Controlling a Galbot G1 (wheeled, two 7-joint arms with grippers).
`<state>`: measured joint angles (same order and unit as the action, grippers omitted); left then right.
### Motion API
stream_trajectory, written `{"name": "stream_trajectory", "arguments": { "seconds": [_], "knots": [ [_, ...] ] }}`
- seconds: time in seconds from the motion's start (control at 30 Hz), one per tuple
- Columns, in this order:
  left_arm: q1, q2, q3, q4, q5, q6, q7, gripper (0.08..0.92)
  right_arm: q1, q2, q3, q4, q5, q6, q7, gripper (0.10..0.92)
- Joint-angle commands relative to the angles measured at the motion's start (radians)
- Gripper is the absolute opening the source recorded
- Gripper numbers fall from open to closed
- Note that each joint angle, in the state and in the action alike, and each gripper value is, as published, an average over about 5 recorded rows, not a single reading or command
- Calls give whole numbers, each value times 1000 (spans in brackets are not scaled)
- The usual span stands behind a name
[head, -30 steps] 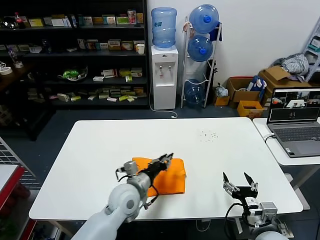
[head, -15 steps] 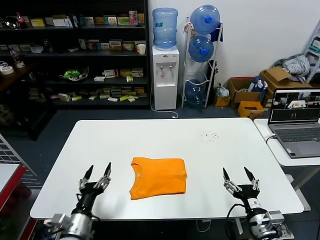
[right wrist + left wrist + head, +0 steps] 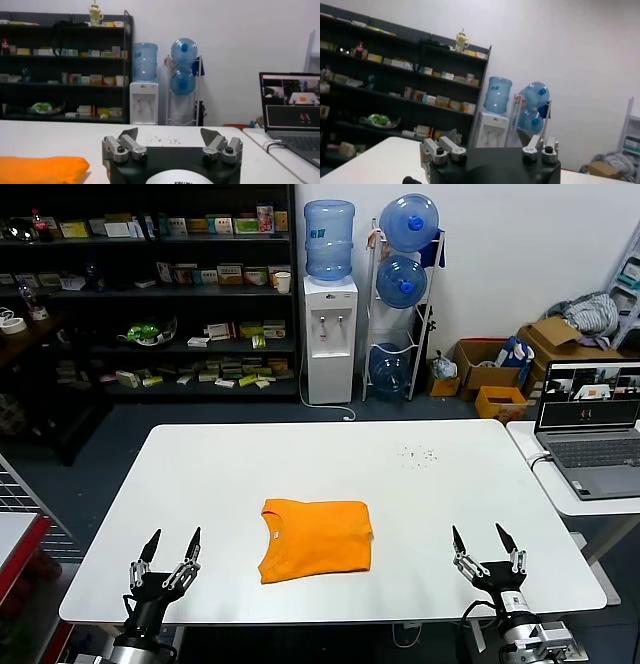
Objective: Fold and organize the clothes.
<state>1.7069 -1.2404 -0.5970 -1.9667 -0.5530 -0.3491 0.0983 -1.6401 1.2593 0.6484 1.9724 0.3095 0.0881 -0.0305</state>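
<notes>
left gripper (image 3: 166, 555) now pulled right back to the near left edge of the tabletop (image 3: 440, 484), well clear of the orange t-shirt (image 3: 316, 539); a second ago reaching over that shirt, half a second ago already off it and retreating. jaws spread wide, holding nothing. right gripper (image 3: 487, 548) parked at the near right edge, same as before, jaws spread wide too, empty.

shirt lying alone in the middle of the near half of the tabletop, folded into a compact rectangle, collar toward the left edge, plain side up, no lettering showing. edges fairly square, one corner a touch ragged at the near left. also seen from the right wrist view as a flat orange stack (image 3: 42, 169) off to the side, resting on the white surface.

reads as a release and a withdrawal: fold looks finished, both arms backed off, probably nothing left but perhaps a tidy-up.

count: one orange shirt, two grippers, one tabletop. beyond it, one laptop (image 3: 587, 424) on a side desk, one water dispenser (image 3: 329, 336), three spare blue water bottles (image 3: 403, 252) racked beside it.
</notes>
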Motion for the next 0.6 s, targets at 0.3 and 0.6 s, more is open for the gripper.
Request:
{"name": "stream_trajectory", "arguments": {
  "seconds": [0.3,0.6],
  "knots": [
    [35,-27,-26,-2,45,-45,30,823,-8,53,28,-27,-63,65,-51,823],
    [43,-22,-16,-9,57,-45,28,823,-14,49,30,-36,-58,68,-54,823]
  ]
}}
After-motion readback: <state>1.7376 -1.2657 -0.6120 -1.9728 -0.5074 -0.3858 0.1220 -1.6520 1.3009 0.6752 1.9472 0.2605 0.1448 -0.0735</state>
